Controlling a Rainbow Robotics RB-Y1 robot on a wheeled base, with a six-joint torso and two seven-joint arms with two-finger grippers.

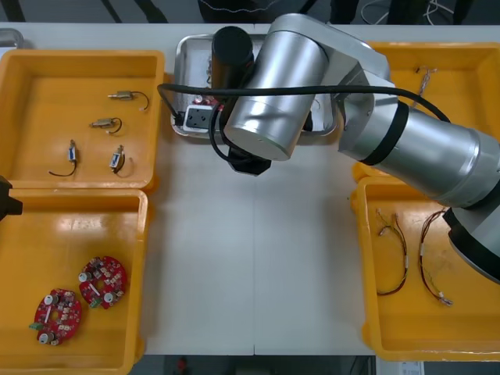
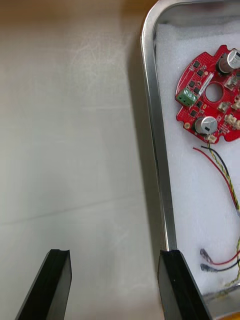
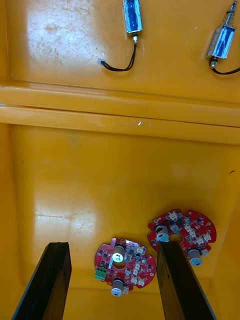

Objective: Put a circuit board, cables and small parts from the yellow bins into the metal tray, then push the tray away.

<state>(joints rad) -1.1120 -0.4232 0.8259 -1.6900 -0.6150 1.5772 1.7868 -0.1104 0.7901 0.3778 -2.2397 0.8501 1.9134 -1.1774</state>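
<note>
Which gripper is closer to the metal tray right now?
Right. The right gripper sits open at the rim of the metal tray, over the table; the left gripper hangs open over a yellow bin with two circuit boards.

The light worktop (image 1: 250,258) carried five containers. Along its left edge stood the far left yellow bin (image 1: 39,101) and, just beside it toward the near corner, the near left yellow bin (image 1: 78,234). Along the right edge stood the far right yellow bin (image 1: 461,78) and the near right yellow bin (image 1: 398,328). The metal tray (image 1: 181,86) lay at the far edge, between the two far bins, partly hidden.
</note>
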